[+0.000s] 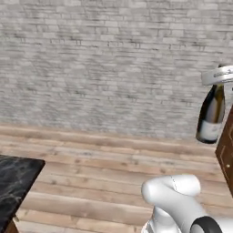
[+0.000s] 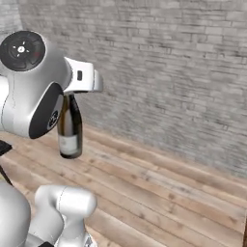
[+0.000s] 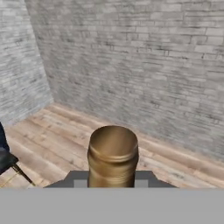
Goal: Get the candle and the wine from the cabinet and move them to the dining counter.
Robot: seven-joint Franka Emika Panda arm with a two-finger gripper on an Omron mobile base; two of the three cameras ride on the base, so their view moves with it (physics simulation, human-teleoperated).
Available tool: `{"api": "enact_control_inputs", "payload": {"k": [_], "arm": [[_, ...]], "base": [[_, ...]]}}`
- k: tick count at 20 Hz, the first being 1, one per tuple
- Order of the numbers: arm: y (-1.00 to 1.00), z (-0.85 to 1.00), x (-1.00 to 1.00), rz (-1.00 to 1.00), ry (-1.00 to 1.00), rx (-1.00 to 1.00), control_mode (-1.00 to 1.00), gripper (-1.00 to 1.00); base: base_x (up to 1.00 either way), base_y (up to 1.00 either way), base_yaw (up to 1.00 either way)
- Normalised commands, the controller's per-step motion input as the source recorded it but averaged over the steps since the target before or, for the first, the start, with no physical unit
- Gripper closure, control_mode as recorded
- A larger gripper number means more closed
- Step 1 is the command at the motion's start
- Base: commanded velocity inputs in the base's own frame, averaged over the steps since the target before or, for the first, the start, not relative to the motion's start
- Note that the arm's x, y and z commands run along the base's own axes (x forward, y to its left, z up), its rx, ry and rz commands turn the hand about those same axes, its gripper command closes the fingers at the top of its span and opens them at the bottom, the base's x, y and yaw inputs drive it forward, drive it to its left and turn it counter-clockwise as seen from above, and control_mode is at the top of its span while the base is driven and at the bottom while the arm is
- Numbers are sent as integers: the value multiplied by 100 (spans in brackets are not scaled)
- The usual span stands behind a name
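Pinching the wine (image 1: 211,116) by its gold-tan neck, fingers (image 3: 112,180) closed on it; hanging above the wooden floor (image 2: 159,193) before the brick wall (image 1: 104,59); pale label blank, unreadable; black marble worktop (image 1: 16,182) at eight o'clock in left base view.

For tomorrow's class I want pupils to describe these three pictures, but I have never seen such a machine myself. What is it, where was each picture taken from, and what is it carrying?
It is a white robot arm on a base that can drive, in a computer-drawn room with a grey brick wall and a wooden floor. Two pictures come from cameras on the base, behind the arm to its left and right. The third comes from a camera on the hand, looking along the gripper. The gripper is shut on the gold-foil neck of the wine, a dark bottle with a pale label, which hangs in the air above the floor. In the hand view you see its foil top from close by. A black marble countertop shows at the lower left of the left base view.
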Motion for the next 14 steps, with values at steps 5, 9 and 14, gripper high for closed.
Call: {"api": "enact_control_inputs", "payload": {"k": [5, 9, 14], "arm": [[0, 0, 0, 0, 0, 0, 100, 100], [0, 0, 0, 0, 0, 0, 100, 100], [0, 0, 0, 0, 0, 0, 100, 100]], "base": [[100, -46, 43], [95, -61, 54], [100, -43, 64]]}}
